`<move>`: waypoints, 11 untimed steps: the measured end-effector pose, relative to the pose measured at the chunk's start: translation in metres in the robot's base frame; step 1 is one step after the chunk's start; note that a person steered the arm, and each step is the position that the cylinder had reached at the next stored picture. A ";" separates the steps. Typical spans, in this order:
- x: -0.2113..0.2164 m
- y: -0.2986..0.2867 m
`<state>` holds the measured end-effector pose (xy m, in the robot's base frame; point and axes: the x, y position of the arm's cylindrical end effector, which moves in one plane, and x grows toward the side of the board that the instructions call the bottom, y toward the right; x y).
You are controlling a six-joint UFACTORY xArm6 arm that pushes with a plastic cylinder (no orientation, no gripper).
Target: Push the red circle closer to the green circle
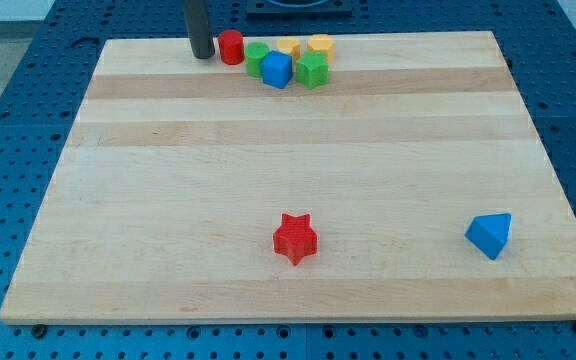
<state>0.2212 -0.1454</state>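
The red circle (231, 47) stands near the board's top edge, left of centre. The green circle (256, 59) sits just to its right and slightly lower, touching or almost touching it. My tip (202, 55) is on the board just left of the red circle, with a thin gap between them. The rod rises straight up out of the view's top.
A blue cube (278, 70), a green star (312, 70) and two yellow blocks (320, 47) (287, 48) cluster right of the green circle. A red star (295, 238) lies at the lower centre. A blue triangle (490, 235) lies at the lower right. The wooden board (288, 150) rests on a blue perforated table.
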 end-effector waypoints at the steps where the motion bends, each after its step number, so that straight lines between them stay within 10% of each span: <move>1: 0.000 0.000; 9: -0.025 0.025; 11: 0.027 0.017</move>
